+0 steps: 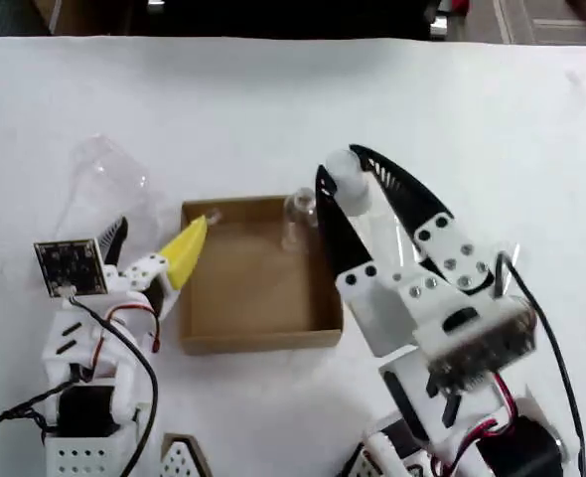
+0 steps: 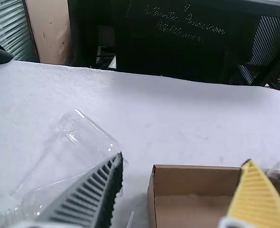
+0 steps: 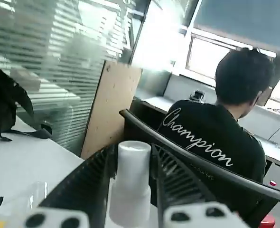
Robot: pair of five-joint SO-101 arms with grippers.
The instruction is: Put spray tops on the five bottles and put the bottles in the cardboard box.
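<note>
1. Nearest us, the left gripper (image 1: 162, 227) stands wide open and holds nothing. Its yellow finger reaches over the left wall of the cardboard box (image 1: 258, 341), and its black finger points toward the bottle lying on the table.
2. The right gripper (image 1: 341, 167) is clamped on a white spray top (image 1: 351, 183), raised near the box's far right corner.
3. We see no capped bottle inside the box, so we judge the task to be at an early stage.
4. At the box's far wall an upright clear bottle (image 1: 298, 214) stands uncapped, just beside the held top. We cannot tell whether it is inside the rim or behind it.
5. Farther left, another clear bottle (image 1: 104, 179) lies on its side on the table.
6. To cap the upright bottle well, we should centre the top over the neck and lower it straight. The light plastic will probably tip, so the free left gripper should steady the body first.
</note>
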